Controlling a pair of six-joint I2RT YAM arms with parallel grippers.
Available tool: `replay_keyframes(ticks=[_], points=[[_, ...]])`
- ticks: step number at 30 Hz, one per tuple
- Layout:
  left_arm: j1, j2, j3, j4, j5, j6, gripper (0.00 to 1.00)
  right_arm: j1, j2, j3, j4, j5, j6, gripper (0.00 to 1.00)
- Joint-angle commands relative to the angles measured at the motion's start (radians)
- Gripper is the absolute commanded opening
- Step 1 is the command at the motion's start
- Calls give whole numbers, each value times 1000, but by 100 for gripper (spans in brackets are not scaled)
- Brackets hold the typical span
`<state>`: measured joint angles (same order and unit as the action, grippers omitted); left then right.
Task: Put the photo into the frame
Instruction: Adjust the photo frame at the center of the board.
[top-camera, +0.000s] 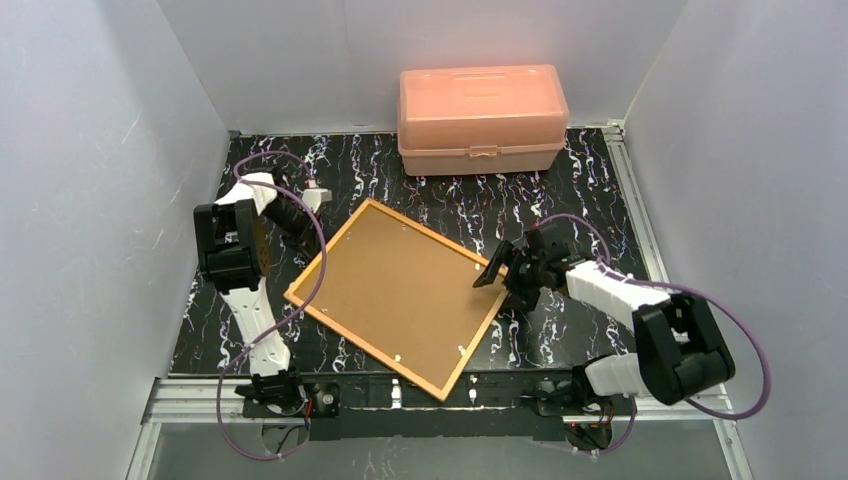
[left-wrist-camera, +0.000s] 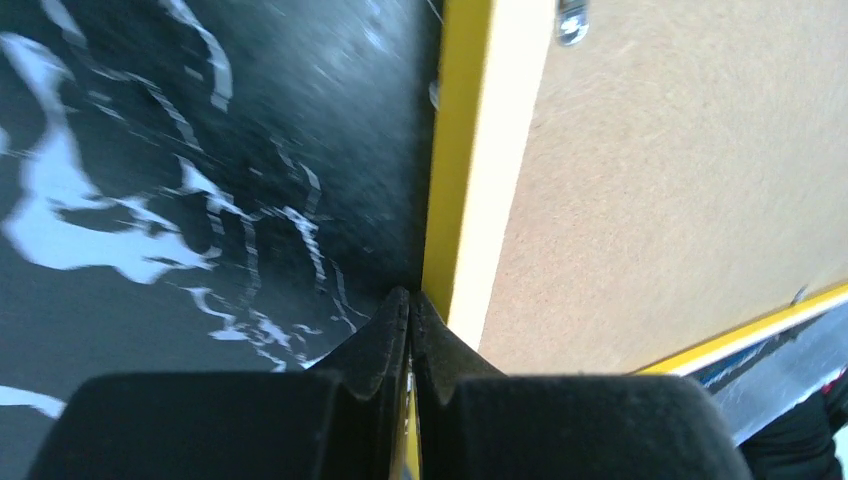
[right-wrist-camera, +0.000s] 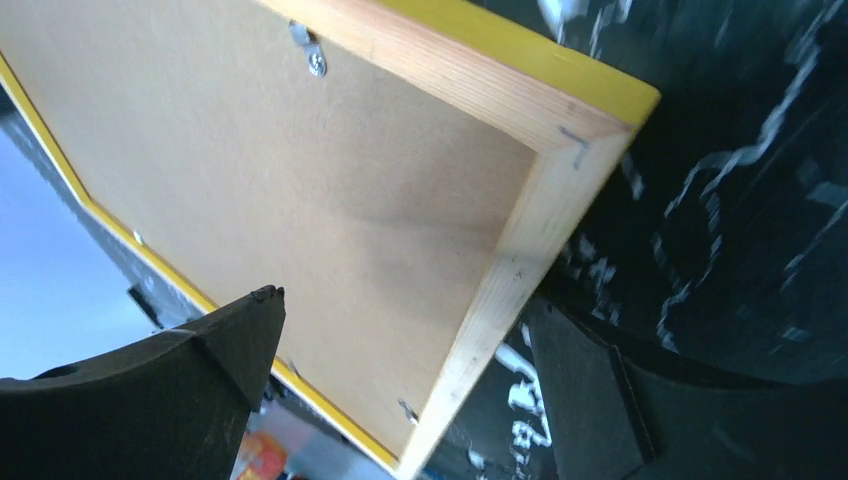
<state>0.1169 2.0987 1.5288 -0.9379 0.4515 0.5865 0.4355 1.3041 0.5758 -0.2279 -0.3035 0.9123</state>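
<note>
**Black marbled table, frame face down, no photo in sight**

Black marbled table (top-camera: 620, 200) carries the frame (top-camera: 400, 295) lying flat, brown backing board (right-wrist-camera: 250, 180) up, with the pink box (top-camera: 482, 118) beyond its far corner. I see the photo nowhere. The left gripper (left-wrist-camera: 410, 300) is pinched fully together, its tips against the frame's left outer edge, with nothing clearly held. The right gripper (right-wrist-camera: 400, 305) gapes wide across the frame's right corner, one finger over the board and one outside the rim, gripping nothing. I judge the frame stiff and light, its pane fragile. I would grip the wooden rim, not the thin board, and the small clips (right-wrist-camera: 312, 55) look like they must turn first.
</note>
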Motion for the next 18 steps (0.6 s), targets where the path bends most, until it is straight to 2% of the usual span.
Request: replay_keyframes(ticks=[1, 6, 12, 18], points=[[-21, -81, -118, -94, 68, 116, 0, -62, 70, 146, 80, 27, -93, 99], [-49, -153, -221, -129, 102, 185, 1, -132, 151, 238, 67, 45, -162, 99], [-102, -169, -297, -106, 143, 158, 1, -175, 247, 302, 86, 43, -182, 99], [-173, -171, -264, -75, 198, 49, 0, -188, 165, 316, -8, 161, -224, 99]])
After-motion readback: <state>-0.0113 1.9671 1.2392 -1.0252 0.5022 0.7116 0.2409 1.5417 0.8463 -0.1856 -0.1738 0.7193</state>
